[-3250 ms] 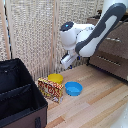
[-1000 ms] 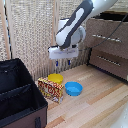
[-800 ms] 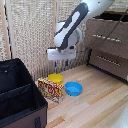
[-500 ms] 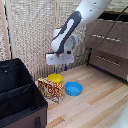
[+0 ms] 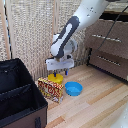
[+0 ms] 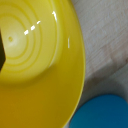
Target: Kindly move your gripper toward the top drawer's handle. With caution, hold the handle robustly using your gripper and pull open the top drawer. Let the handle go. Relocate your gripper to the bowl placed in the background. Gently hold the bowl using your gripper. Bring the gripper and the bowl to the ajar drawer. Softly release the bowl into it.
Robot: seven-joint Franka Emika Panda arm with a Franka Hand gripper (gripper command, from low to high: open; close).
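Exterior view, left to right: black bin point(image 5: 17, 95) fills the exterior view's left, then a patterned box point(image 5: 50, 90), with the yellow bowl point(image 5: 55, 78) at about 1 o'clock from the box and seemingly touching its back edge, then the blue bowl point(image 5: 73, 88) at roughly 4 o'clock from the yellow one, just beside it but apart. The dresser sits at 2 o'clock across the floor; its top drawer point(image 5: 107, 37) looks pulled out a little, handle point(image 5: 105, 37) free of the arm, though the frame is too coarse to be sure how far open. The gripper point(image 5: 59, 70) hangs straight above the yellow bowl, fingers pointing down at 6 o'clock, tips just over or at the rim. Key relation: bowl's near rim is under the jaws, its centre offset to the left, so the next move looks like a pure vertical drop with one finger inside the rim and one outside. The bowl is round, so there's no long axis to align to. The wrist view confirms this: yellow bowl interior point(image 6: 35, 55) fills the frame, blue bowl point(image 6: 102, 112) at the edge, wood floor point(image 6: 105, 35) beyond. Jaw state: open, with the two fingers apart in the exterior view. Judgement: the grasp is not yet made.
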